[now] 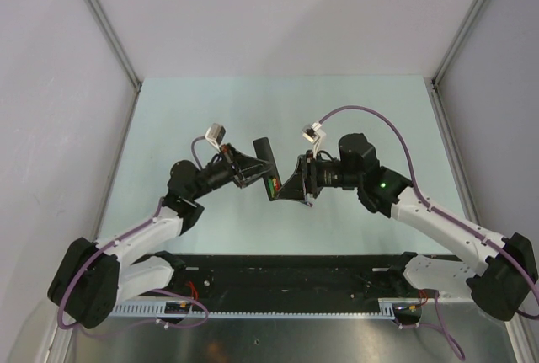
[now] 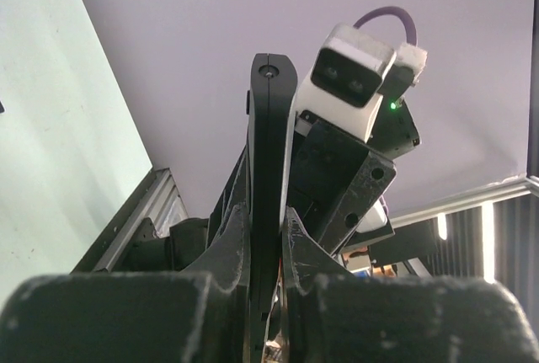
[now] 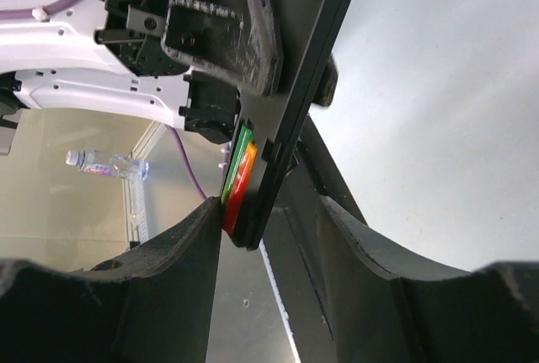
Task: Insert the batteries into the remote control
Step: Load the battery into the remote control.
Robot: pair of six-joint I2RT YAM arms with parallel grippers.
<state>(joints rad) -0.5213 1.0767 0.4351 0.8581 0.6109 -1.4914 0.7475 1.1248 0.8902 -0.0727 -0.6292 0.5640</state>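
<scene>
I hold the remote control (image 2: 268,144) in the air above the table (image 1: 354,110), between the two arms. The left gripper (image 2: 265,232) is clamped on its two broad faces, and the bar stands edge-on in the left wrist view. The green battery (image 3: 239,154) and the red battery (image 3: 238,188) lie next to each other in the recess, at the end near the right gripper (image 3: 265,211). Its jaws stand on both sides of that end. One finger (image 3: 192,245) touches the red battery, but I cannot tell if they really squeeze. I judge that the step is to seat the batteries. To do it well, I would press slowly and straight into the recess, with the left grip firm, so that the bar does not turn and no battery springs out.
</scene>
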